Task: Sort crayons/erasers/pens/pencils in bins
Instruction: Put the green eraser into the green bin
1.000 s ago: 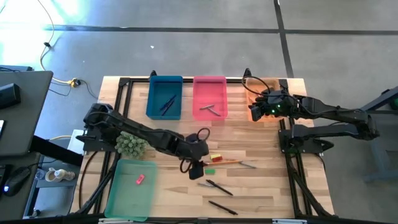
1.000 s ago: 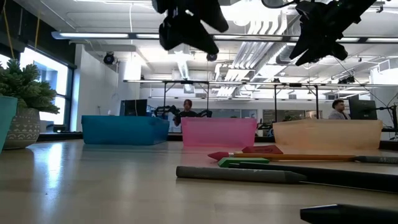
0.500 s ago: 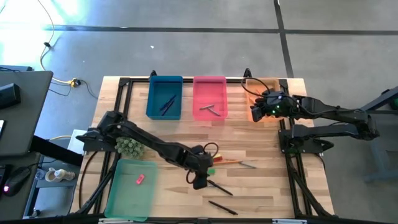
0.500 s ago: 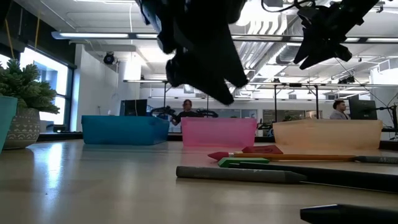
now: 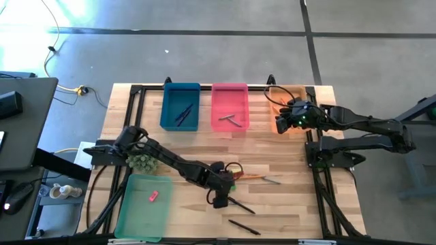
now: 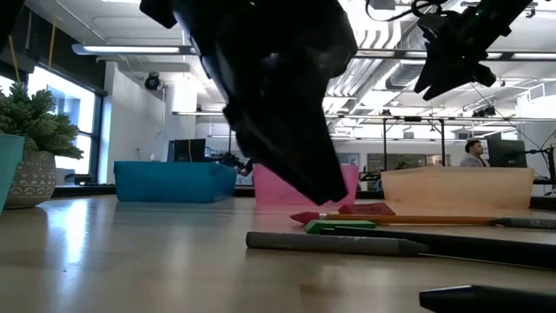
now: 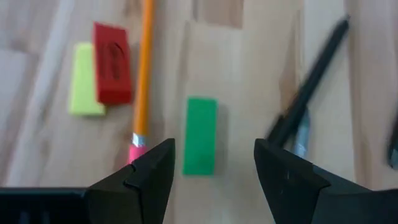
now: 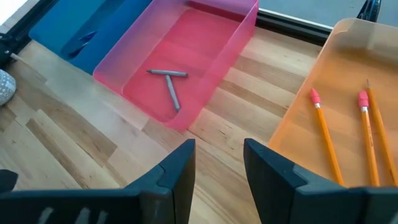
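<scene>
Four bins sit on the table (image 5: 286, 211) in the high view: blue bin (image 5: 180, 107), pink bin (image 5: 229, 106) and orange bin (image 5: 281, 109) along the far edge, green bin (image 5: 144, 207) near left with a pink eraser (image 5: 153, 196) inside. Left gripper (image 5: 219, 199) hangs low over the middle, beside a pencil (image 5: 249, 177); two black pens (image 5: 239, 204) lie nearer. Right gripper (image 5: 285, 117) hovers at the orange bin.

Low view: a black pen lies nearest, then a grey crayon (image 6: 334, 243), green eraser (image 6: 334, 226) just behind it.

Left wrist view: fingers (image 7: 149, 177) apart, holding nothing, straddling the green eraser; yellow eraser (image 7: 84, 81) touches a red eraser (image 7: 112, 62) beside the pencil.

Right wrist view: fingers (image 8: 177, 174) apart, empty; two crayons (image 8: 169, 84) in the pink bin, three pencils (image 8: 326, 134) in the orange.
</scene>
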Robot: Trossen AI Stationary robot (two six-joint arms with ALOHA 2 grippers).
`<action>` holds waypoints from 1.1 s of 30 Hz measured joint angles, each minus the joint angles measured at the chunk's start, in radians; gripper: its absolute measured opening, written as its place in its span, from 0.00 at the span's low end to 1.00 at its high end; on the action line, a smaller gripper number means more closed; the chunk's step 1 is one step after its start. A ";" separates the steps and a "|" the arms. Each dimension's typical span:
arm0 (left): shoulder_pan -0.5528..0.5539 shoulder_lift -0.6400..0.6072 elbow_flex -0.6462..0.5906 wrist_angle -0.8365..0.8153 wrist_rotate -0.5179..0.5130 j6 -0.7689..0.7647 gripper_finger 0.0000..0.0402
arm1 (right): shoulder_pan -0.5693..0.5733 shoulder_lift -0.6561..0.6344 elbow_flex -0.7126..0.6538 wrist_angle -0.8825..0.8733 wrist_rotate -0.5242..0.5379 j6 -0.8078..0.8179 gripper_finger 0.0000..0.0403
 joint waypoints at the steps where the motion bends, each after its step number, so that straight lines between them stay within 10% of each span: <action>1: 0.000 0.003 0.000 0.001 -0.019 0.001 0.52 | 0.000 0.000 0.000 0.000 0.000 0.000 0.32; 33: -0.015 0.063 0.000 0.029 -0.111 0.056 0.38 | 0.000 0.000 -0.001 0.003 -0.002 0.052 0.32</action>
